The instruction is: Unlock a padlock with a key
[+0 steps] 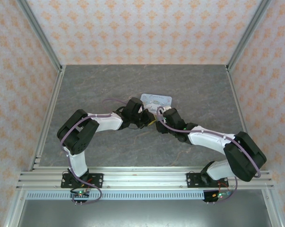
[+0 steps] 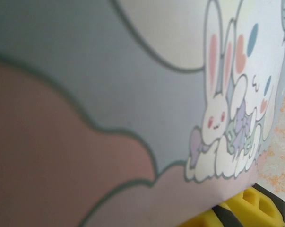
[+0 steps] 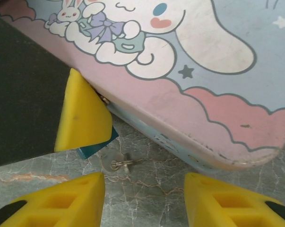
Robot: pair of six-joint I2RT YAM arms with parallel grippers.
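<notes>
While the left gripper [image 1: 144, 118], its jaws nearly closed, braces the padlock [image 3: 96, 148] against the near edge of the tin [image 3: 189, 71], the right gripper [image 3: 144, 191] hangs, jaws spread, over the key [image 3: 121, 164] just beside it, ready for pickup.

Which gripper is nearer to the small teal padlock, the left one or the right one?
Left. The left gripper's finger sits right on the teal padlock; the right gripper is open, a little short of it.
</notes>
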